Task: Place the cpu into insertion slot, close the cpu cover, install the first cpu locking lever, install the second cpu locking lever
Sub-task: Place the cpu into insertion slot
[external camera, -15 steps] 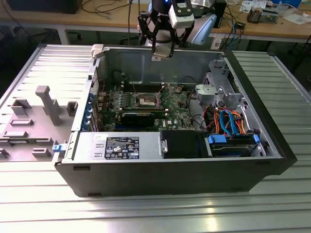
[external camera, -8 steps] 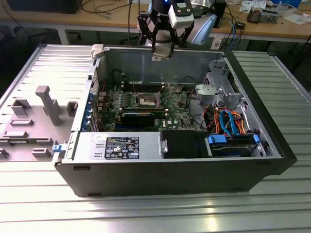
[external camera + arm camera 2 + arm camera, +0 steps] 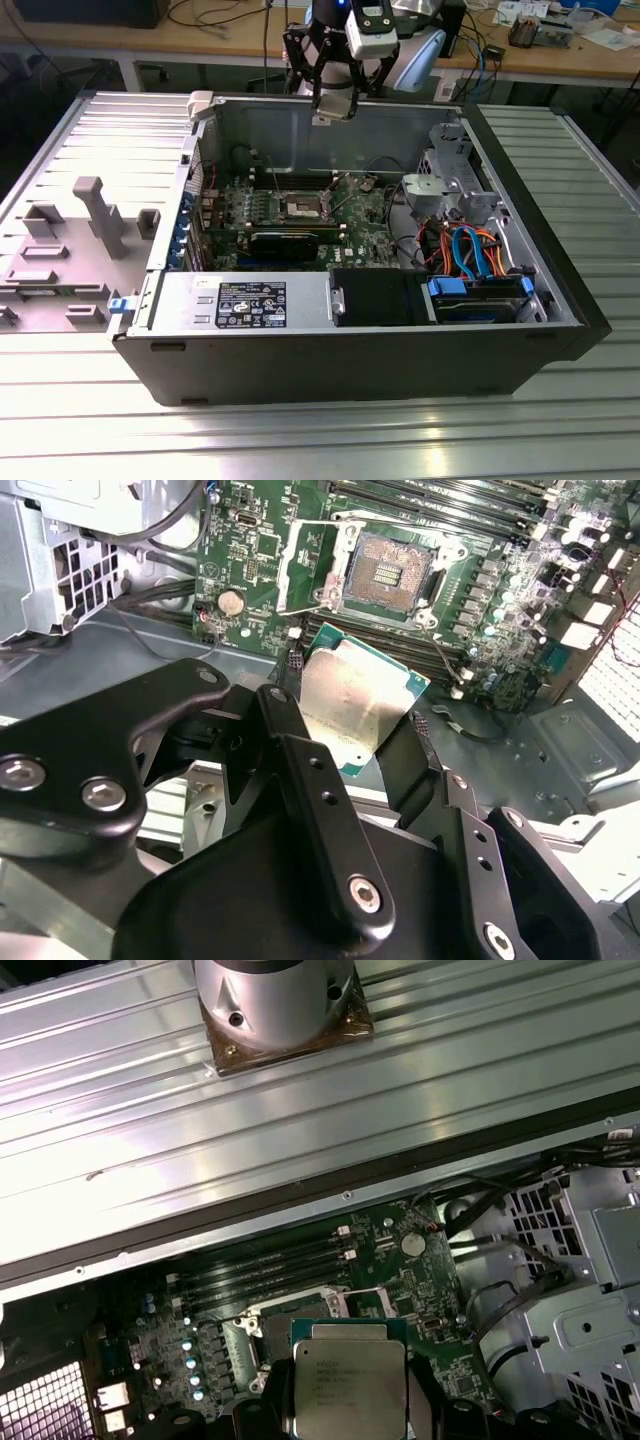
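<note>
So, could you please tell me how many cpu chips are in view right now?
1. The cpu is held in the gripper, above the green circuit board. The insertion slot is empty, its contacts showing. Another could lie hidden elsewhere in the case.

Ribbed silver metal tabletop (image 3: 300,440) all around, with streaky glare along the near grooves. Pale grey moulded plastic fixture block (image 3: 70,250) over on the exterior view's left, with upright pegs. Long light wooden workbench (image 3: 220,45) across the back on white legs. Loose black cables (image 3: 215,15) sprawled on top, white papers (image 3: 610,38) at the far end. Pretty dark underneath.
</note>
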Controlling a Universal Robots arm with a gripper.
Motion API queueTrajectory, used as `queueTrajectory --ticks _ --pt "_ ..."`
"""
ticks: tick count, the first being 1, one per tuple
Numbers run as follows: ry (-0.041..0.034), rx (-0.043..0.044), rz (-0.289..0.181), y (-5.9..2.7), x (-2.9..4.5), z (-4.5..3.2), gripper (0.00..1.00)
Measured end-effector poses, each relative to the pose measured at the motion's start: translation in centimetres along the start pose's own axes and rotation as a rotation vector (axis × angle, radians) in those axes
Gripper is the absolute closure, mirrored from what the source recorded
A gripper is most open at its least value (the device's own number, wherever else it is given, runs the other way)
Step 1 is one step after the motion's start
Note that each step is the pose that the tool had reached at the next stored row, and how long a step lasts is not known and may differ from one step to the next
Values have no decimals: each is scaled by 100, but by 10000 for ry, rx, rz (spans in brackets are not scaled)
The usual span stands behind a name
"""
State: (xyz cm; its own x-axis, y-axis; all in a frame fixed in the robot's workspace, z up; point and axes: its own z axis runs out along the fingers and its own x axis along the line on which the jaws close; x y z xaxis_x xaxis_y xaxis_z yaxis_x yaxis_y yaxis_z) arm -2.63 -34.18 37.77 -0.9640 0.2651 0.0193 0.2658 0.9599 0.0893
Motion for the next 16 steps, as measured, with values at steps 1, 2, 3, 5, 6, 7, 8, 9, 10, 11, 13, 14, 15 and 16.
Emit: queueTrajectory --ticks 1,2,3,5,6,7,8,9,10,11,13,14,15,16 --pt "-2 -1 22 0 0 1 45" --pt "-4 -1 43 0 0 1 45" --pt "-5 -1 55 0 0 1 45" --pt "-5 -2 59 0 0 1 45" --pt "-6 -2 62 0 0 1 45" --pt "-6 -2 62 0 0 1 45" --pt "-6 -1 63 0 0 1 45" --pt "-6 -2 63 0 0 1 45" --pt "-6 -2 64 0 0 1 45" --pt "-6 -2 64 0 0 1 45" --pt "-6 -2 65 0 0 1 45" --pt "-6 -1 65 0 0 1 45" --pt "-6 -1 66 0 0 1 45" --pt "-6 -2 68 0 0 1 45"
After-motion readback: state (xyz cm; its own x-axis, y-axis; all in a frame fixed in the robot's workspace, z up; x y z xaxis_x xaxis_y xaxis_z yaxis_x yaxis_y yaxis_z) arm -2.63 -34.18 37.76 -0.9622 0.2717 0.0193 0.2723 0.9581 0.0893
